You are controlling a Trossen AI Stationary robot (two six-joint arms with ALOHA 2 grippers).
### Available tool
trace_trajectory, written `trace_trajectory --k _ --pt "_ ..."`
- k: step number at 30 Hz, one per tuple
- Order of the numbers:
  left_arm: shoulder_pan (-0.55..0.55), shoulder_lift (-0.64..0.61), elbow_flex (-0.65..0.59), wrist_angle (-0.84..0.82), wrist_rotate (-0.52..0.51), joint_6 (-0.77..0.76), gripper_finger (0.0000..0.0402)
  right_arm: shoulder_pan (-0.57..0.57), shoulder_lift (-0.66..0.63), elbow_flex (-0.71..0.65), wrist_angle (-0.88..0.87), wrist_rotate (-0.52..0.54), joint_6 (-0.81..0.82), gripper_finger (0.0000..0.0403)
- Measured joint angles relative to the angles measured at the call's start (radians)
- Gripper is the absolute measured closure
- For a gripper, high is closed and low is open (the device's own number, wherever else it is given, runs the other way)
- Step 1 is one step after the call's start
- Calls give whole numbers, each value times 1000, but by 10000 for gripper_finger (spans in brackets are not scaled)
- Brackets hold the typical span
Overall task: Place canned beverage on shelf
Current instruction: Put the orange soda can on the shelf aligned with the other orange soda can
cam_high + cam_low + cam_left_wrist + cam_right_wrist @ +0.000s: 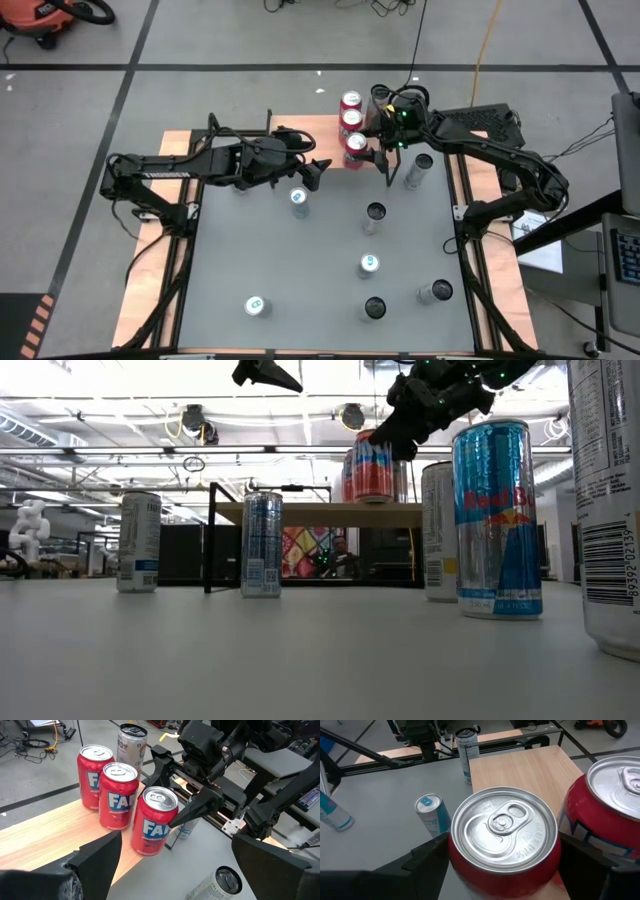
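Standing cans (369, 264) dotting grey table (320, 310)

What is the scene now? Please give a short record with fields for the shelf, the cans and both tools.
shelf: wooden shelf at the table's far edge
cans on shelf: three red cans in a row, nearest one at the shelf's end
right tool: right tool around the nearest red can, fingers standing wide on both sides
left tool: left tool open, beside the shelf, holding nothing
cans on table: several slim cans standing on the grey table
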Motion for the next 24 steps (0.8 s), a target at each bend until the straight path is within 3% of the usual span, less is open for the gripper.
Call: trace_trajectory --k 24 --pt "0 0 0 2 0 -2 22 0 0 0 42 -1 -3 76"
